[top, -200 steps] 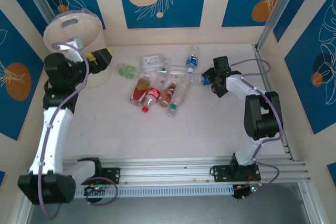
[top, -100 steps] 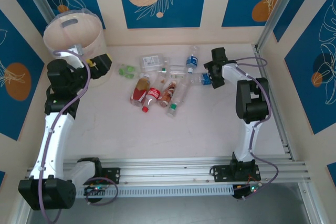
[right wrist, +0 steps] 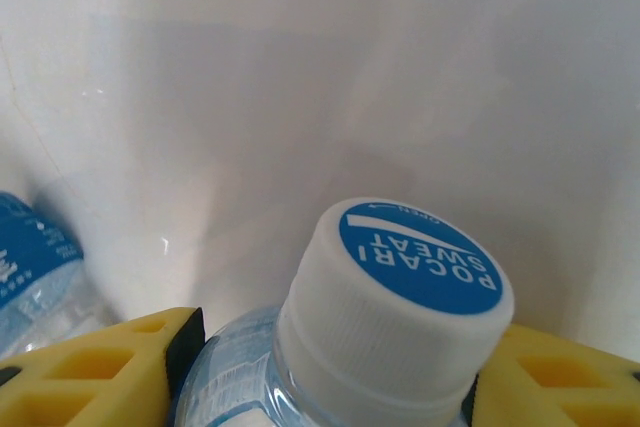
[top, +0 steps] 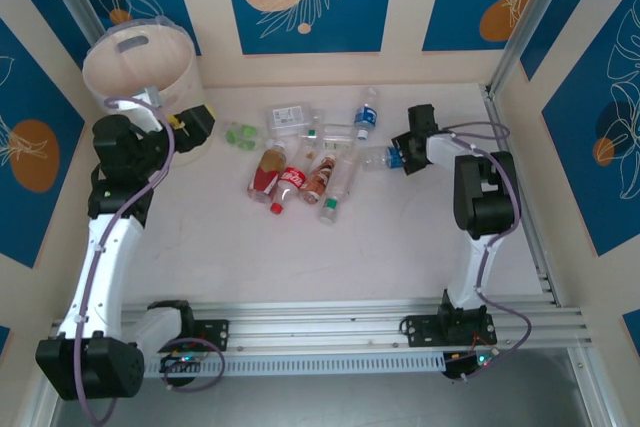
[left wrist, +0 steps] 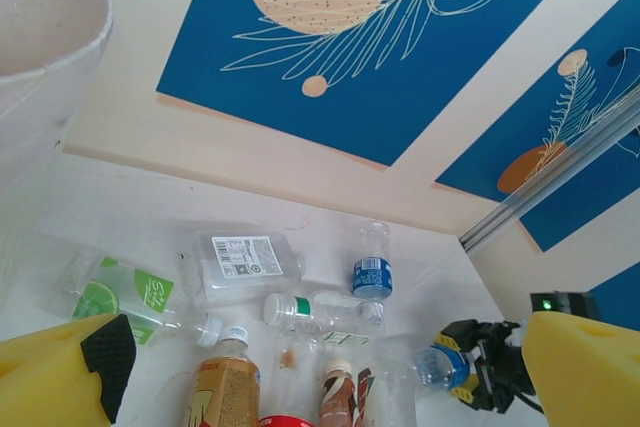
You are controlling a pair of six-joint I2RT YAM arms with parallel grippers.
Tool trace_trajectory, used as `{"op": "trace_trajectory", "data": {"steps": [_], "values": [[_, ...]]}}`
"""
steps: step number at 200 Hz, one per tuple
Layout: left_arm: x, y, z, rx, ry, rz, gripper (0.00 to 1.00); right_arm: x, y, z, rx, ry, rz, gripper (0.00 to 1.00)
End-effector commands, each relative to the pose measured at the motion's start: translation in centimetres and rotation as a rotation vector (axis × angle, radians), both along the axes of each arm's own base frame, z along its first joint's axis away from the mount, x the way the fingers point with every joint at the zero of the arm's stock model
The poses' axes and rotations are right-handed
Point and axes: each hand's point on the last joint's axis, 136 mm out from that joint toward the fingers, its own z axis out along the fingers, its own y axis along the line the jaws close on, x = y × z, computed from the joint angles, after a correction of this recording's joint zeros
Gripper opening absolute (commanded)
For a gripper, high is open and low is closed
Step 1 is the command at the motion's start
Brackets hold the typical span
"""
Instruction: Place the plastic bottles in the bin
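Our right gripper (top: 402, 156) has its yellow pads (right wrist: 95, 367) clamped on the blue-capped bottle (right wrist: 250, 372), close under the cap (right wrist: 415, 267), at the right of the table (top: 300, 247). Held that high, we fear it may swing or slip on the long carry to the bin (top: 165, 65) at the far left. Our left gripper (top: 190, 119) hangs beside the bin, fingers spread wide and empty; the arms could clash there.

The Pocari Sweat bottle (right wrist: 395, 297) is cut off below its shoulder.
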Motion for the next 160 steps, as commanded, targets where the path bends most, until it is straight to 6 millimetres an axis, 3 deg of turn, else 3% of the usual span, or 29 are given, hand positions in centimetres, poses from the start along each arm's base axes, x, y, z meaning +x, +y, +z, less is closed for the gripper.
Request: {"op": "trace_trajectory", "data": {"steps": [1, 39, 85, 119, 160], "values": [[-0.1, -0.8, 0.7, -0.041, -0.047, -0.029, 1.0, 0.6, -0.1, 4.5, -0.02, -0.179, 0.074, 0.4], [0.1, -2.7, 0.9, -0.065, -0.057, -0.11, 1.0, -1.8, 0.6, 6.8, -0.031, -0.285, 0.185, 0.27], [-1.0, -9.2, 0.3, -0.025, -0.081, -0.345, 1.0, -4.6, 3.5, 10.3, 0.044, -0.44, 0.38, 0.22], [-1.6, -13.9, -1.3, 0.05, -0.059, -0.492, 1.0, -6.4, 6.7, 13.9, 0.185, -0.557, 0.485, 0.22], [-2.4, -18.5, -4.8, 0.159, 0.031, -0.641, 1.0, -8.9, 10.7, 17.4, 0.254, -0.632, 0.648, 0.28]]}}
